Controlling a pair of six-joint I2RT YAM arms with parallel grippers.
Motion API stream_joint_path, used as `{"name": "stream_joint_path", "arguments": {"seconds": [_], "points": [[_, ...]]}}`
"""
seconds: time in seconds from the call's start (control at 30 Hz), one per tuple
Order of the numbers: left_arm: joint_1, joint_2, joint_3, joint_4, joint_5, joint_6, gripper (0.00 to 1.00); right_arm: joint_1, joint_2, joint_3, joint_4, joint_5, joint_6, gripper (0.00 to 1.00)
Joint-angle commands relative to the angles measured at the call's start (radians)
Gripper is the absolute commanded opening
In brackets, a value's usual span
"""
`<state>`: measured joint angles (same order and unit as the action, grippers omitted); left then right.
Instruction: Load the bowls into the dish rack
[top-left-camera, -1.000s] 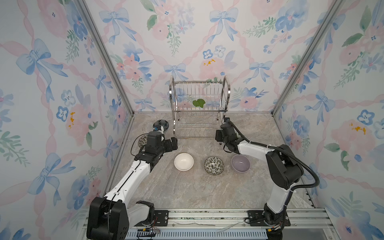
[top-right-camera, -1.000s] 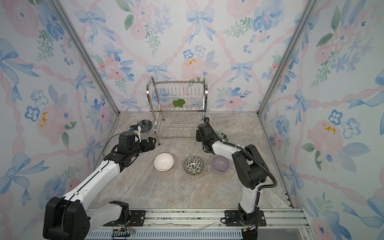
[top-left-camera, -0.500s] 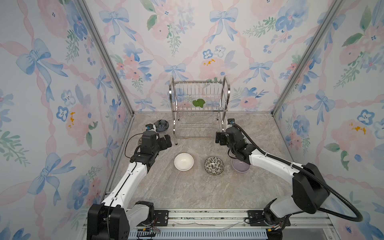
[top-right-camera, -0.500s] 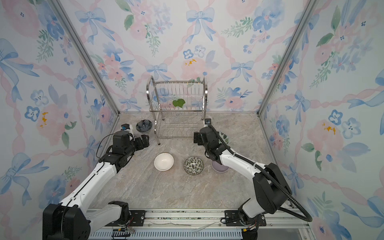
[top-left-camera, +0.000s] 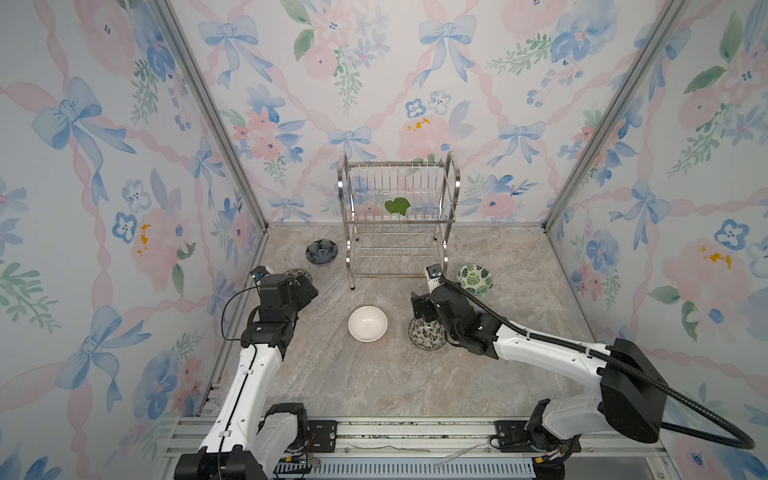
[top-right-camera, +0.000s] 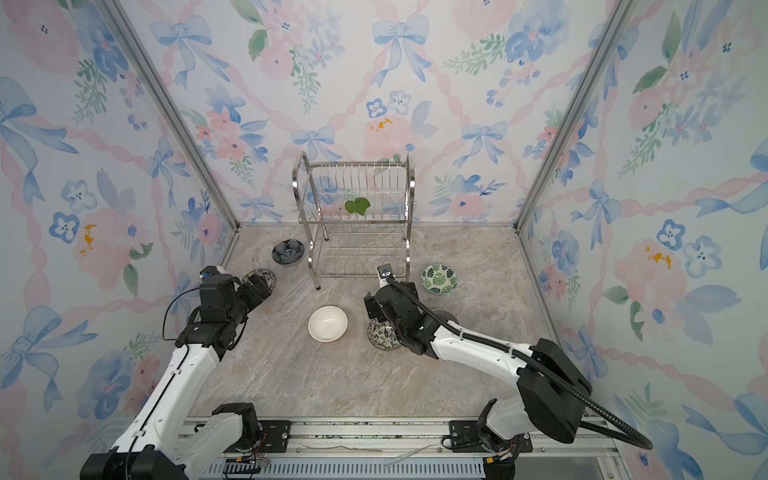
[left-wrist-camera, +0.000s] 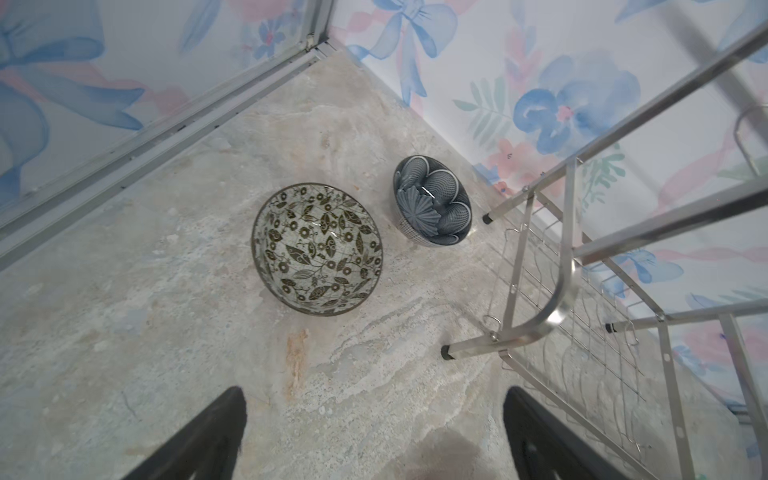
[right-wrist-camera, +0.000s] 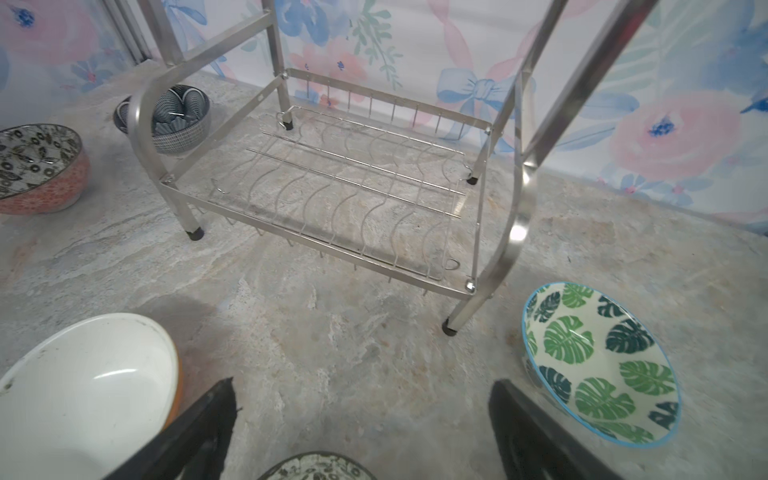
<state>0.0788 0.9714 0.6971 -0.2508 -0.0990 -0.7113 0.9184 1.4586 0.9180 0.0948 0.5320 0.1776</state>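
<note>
At the back of the worktop: dish rack. Around it on the worktop: dark blue bowl and floral bowl on the left arm's side, green-leaf bowl opposite, white bowl and second floral bowl in front. Left tool: wide, nothing held, near the floral bowl. Right tool: wide, nothing held, just above the second floral bowl.

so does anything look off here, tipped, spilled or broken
Nothing is tipped, spilled or broken. The white bowl and leaf-patterned bowl sit upright on the table, and the dish rack stands upright. Only oddity: dark specks on the white bowl's rim.
</note>
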Motion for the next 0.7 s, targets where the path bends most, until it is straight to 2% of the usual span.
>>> {"name": "stream_joint_path", "arguments": {"seconds": [0.0,0.1,0.17,0.33,0.53,0.57,0.63,0.67], "points": [[0.091,0.056,-0.019,-0.049,0.084,-0.078,0.98,0.042,0.069,0.064,0.041,0.017,-0.097,0.96],[0.155,0.118,-0.013,-0.057,0.133,-0.093,0.98,0.070,0.120,0.075,0.072,0.019,-0.120,0.96],[0.156,0.150,0.014,-0.078,0.102,-0.054,0.98,0.082,0.131,0.068,0.085,0.019,-0.120,0.96],[0.165,0.210,0.030,-0.094,0.080,-0.088,0.98,0.083,0.112,0.030,0.100,0.014,-0.114,0.96],[0.189,0.390,0.191,-0.095,0.156,-0.114,0.97,0.083,0.099,0.025,0.087,-0.004,-0.093,0.96],[0.193,0.422,0.212,-0.094,0.165,-0.114,0.93,0.083,0.095,0.023,0.086,-0.005,-0.092,0.97],[0.199,0.492,0.260,-0.095,0.179,-0.099,0.71,0.084,0.081,0.014,0.090,-0.004,-0.090,0.96],[0.204,0.514,0.273,-0.097,0.184,-0.100,0.65,0.084,0.075,0.010,0.093,-0.004,-0.088,0.97]]}}
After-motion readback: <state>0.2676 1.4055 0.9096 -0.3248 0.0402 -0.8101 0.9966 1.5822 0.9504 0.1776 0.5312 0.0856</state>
